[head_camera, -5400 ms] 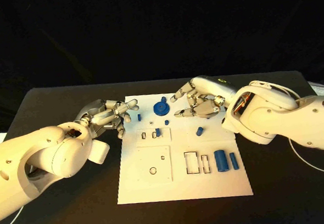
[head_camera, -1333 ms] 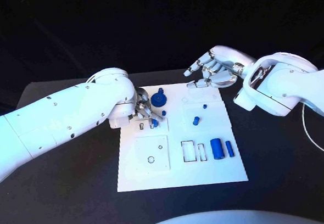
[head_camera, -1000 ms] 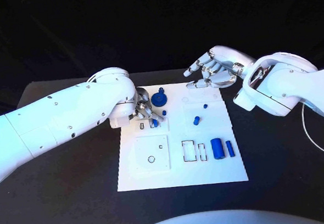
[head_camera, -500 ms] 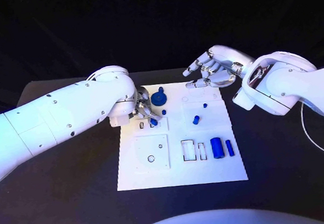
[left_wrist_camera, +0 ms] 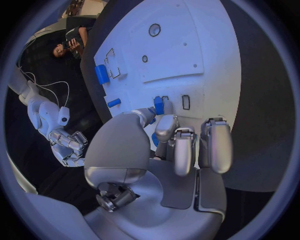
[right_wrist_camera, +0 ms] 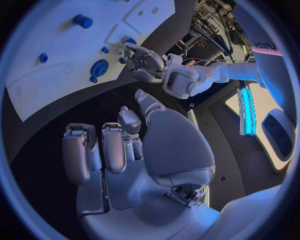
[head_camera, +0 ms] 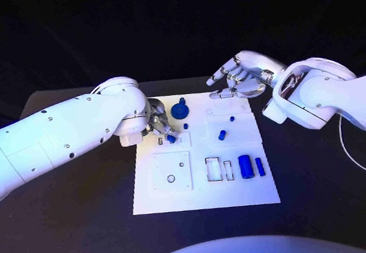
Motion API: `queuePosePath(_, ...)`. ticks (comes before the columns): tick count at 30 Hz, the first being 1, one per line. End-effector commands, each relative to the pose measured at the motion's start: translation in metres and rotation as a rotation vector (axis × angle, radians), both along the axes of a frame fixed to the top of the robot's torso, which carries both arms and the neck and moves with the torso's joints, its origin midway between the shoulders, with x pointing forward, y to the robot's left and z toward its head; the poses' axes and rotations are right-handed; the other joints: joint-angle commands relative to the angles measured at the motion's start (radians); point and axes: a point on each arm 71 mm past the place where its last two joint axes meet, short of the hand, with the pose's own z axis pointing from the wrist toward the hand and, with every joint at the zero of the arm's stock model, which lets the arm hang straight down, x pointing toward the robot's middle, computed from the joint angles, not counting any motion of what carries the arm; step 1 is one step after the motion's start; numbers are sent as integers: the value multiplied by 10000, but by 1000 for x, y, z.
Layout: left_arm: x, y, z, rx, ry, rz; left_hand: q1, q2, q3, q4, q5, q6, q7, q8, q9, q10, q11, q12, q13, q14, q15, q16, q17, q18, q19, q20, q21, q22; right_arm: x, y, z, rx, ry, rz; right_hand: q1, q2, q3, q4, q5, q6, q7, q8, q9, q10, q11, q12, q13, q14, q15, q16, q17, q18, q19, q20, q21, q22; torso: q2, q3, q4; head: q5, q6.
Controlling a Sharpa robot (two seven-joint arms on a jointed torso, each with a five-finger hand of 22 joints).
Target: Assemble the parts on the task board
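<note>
Basically left hand (head_camera: 158,124) pinches a small blue peg (left_wrist_camera: 159,105) over a slot near the task board's (head_camera: 205,198) left edge. Right hand (head_camera: 236,79) hovers past the far edge, fingers curled, holding nothing. Round blue knob (head_camera: 179,110) sits just beside the left fingers. Risk: a tilted peg jams or drops; fingers may nudge the knob.

Task board (head_camera: 245,187) looks like smooth matt white plastic, the blue parts (head_camera: 245,167) like slightly glossy plastic. Table (head_camera: 75,202) is matt black, no shine. Both arms have glossy white shells; left hand (left_wrist_camera: 181,145) and right hand (right_wrist_camera: 119,145) look like brushed silver metal, satiny.
</note>
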Motion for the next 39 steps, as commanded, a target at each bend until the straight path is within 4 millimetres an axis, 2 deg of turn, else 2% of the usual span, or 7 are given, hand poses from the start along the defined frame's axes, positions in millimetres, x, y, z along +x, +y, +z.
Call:
queuePosePath(1, -1, 5, 3, 53, -387, 793, -103, -17, 1736, -1671, -55, 11, -61, 66, 31, 72, -2, -7, 2, 1052, -7, 30, 2634, -52, 23, 70, -41, 706, 0, 2, -2, -28, 104, 83, -49, 14, -51, 20, 42, 52, 11, 3, 13, 46, -3, -1, -15, 613, 62, -25, 620, 3, 42, -2, -4, 639, 7, 4, -4, 13, 4)
queuePosePath(7, -5, 9, 3, -215, -1061, 894, -145, -49, 1800, -1721, -61, 17, -69, 93, 76, 92, -9, 9, 14, 1052, -13, 30, 2634, -63, 49, 66, -11, 752, 0, 1, -3, -10, 127, 80, -49, 14, -51, 20, 42, 52, 11, 3, 13, 46, -3, -1, -15, 613, 62, -25, 620, 3, 42, -2, -4, 639, -5, 2, 7, 0, -10)
queuePosePath(15, -13, 15, -8, -583, -2451, 1118, -275, -80, 1890, -1735, -77, 57, -92, 159, 162, 166, -27, 79, 68, 1052, -26, 30, 2634, -90, 116, 54, 68, 863, 0, -2, -3, -8, 122, 20, -60, 30, -56, 33, 51, 54, 12, 3, 13, 48, -2, 4, -15, 612, 62, -28, 618, 4, 39, -3, -8, 632, -43, 12, 47, 3, -46)
queuePosePath(18, -15, 16, -11, -691, -2826, 1108, -328, -93, 1912, -1727, -81, 74, -104, 182, 190, 187, -36, 93, 77, 1052, -31, 30, 2634, -95, 129, 49, 83, 885, 1, -2, -3, 0, 113, 7, -60, 30, -56, 33, 51, 54, 12, 3, 13, 48, -2, 4, -15, 612, 62, -28, 618, 4, 39, -3, -8, 632, -41, 5, 41, 16, -33)
queuePosePath(24, -20, 17, -17, -690, -3171, 1008, -364, -114, 1929, -1727, -84, 88, -117, 200, 214, 208, -46, 111, 90, 1052, -36, 30, 2634, -103, 149, 45, 107, 919, 0, -3, -3, 11, 109, -4, -60, 30, -56, 33, 51, 54, 12, 3, 13, 48, -2, 4, -15, 612, 62, -28, 618, 4, 39, -3, -8, 632, -34, 14, 24, 62, 9)
queuePosePath(28, -21, 17, -20, -654, -3179, 966, -379, -127, 1939, -1731, -84, 93, -123, 209, 225, 218, -51, 121, 98, 1052, -39, 30, 2634, -103, 152, 42, 109, 923, 0, -3, -3, 17, 115, 0, -60, 30, -56, 33, 51, 54, 12, 3, 13, 48, -2, 4, -15, 612, 62, -28, 618, 4, 39, -3, -8, 632, -19, 2, 20, 59, 25)
queuePosePath(39, -27, 13, -24, -659, -3153, 765, -396, -132, 1952, -1729, -84, 103, -130, 220, 238, 230, -57, 132, 108, 1052, -43, 30, 2634, -107, 161, 39, 120, 938, 0, -4, -4, 26, 142, 11, -60, 30, -56, 33, 51, 54, 12, 3, 13, 48, -2, 4, -15, 612, 62, -28, 618, 4, 39, -3, -8, 632, -7, 8, 5, 37, 26)
